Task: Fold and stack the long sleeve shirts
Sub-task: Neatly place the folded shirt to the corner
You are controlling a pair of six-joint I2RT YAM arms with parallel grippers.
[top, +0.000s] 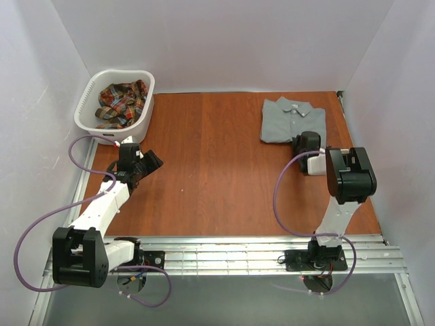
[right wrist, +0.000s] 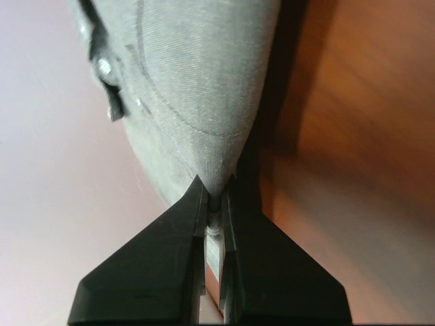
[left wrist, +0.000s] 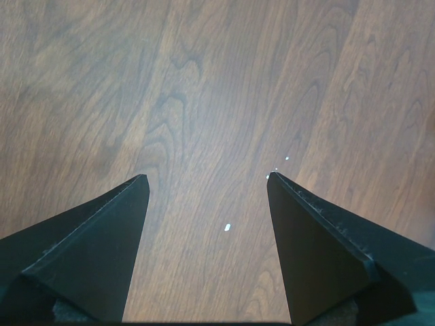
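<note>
Grey shirt (top: 293, 120) folded far right on table (top: 217, 176), plaid shirt (top: 122, 103) in basket (top: 85, 109) | top: right end effector (top: 304, 144) at grey hem | left wrist: left end effector (left wrist: 207, 178) spread over bare wood | right wrist: jaws pinch thin cloth edge, possibly one layer; a pull could unfold it or slip.

We see a folded grey shirt (top: 292, 119) far right on the table (top: 217, 163), the right gripper (top: 304, 141) at its near edge, and a plaid shirt (top: 122, 103) in the white basket (top: 123, 73).
</note>
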